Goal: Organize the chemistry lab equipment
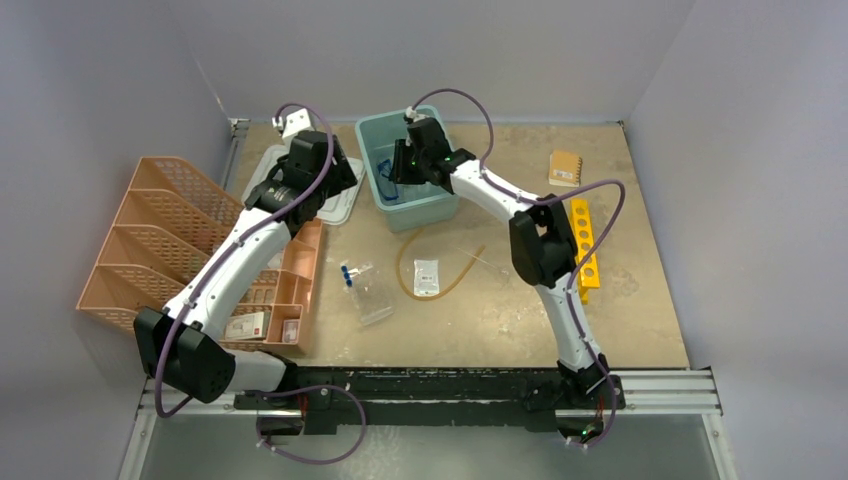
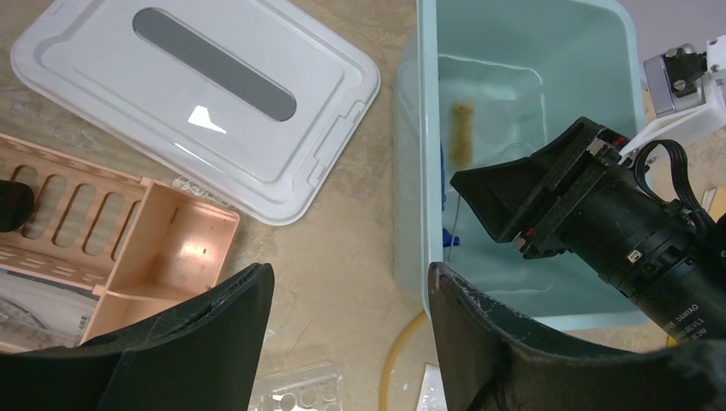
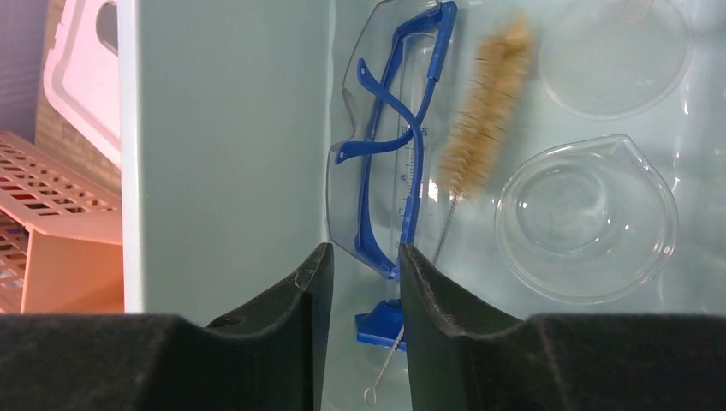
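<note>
A pale green plastic tub (image 1: 415, 212) stands near the back of the sandy brown table (image 1: 500, 300). Just to its left lies a flat white plastic lid (image 2: 197, 111) with a grey strip down the middle. In front of the lid, close to it, is a low peach plastic tray (image 1: 295, 285) split into little boxes. Right beside that tray, at the left edge, stands a big peach plastic rack (image 1: 150, 240) with slanted pockets and holes in its walls. A small brown notebook (image 1: 565, 167) lies flat near the back right corner, well apart from the tub. A metal rail (image 1: 660, 390) runs along the near edge.
</note>
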Tool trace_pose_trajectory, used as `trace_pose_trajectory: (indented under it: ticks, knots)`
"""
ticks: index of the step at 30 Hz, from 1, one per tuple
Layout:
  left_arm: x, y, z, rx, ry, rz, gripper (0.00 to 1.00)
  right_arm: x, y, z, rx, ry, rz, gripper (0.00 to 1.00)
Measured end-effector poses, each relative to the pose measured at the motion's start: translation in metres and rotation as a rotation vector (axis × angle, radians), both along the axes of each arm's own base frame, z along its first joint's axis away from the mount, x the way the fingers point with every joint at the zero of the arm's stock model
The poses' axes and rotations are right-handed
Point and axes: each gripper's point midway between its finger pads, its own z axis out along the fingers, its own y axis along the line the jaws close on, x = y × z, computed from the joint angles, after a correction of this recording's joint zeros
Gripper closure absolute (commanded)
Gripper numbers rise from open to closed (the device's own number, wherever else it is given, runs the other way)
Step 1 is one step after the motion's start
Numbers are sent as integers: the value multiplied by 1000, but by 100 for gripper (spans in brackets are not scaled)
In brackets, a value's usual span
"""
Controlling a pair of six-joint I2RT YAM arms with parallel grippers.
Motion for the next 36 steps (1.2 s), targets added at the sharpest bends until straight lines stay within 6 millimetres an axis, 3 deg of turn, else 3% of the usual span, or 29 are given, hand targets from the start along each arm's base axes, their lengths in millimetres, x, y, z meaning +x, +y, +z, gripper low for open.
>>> trace_pose_trajectory:
  ticks: [5, 8, 10, 14, 16, 18, 20, 22, 25, 27, 31, 36]
  knots:
    - [0, -2, 0, -5, 2, -8, 35, -6, -4, 16, 2, -6, 5, 62]
    - [-1, -2, 1, -9, -1, -12, 35, -14, -10, 51, 18, -49, 12, 62]
    - [-2, -3, 4, -15, -7, -17, 35, -22, -18, 87, 39, -105, 16, 61]
    - [-5, -5, 14, -37, -45, -34, 35, -45, -48, 150, 69, -215, -5, 56]
    - [-7, -6, 18, -50, -66, -44, 35, -61, -70, 170, 70, -249, -26, 53]
    - [-9, -8, 20, -62, -75, -58, 35, -74, -97, 178, 58, -266, -60, 41]
    - [-7, -13, 22, -79, -89, -78, 35, -86, -126, 174, 29, -266, -104, 35]
    - [-6, -16, 22, -90, -95, -92, 35, -101, -155, 156, -7, -243, -142, 32]
    - [-5, -19, 22, -98, -101, -100, 35, -134, -198, 109, -64, -154, -177, 31]
    - [-4, -20, 23, -105, -110, -106, 35, -152, -217, 78, -111, -87, -186, 30]
    - [0, -23, 26, -115, -127, -113, 35, -178, -222, 31, -171, 45, -136, 32]
    - [5, -22, 24, -106, -130, -97, 36, -189, -220, -9, -229, 158, -74, 39]
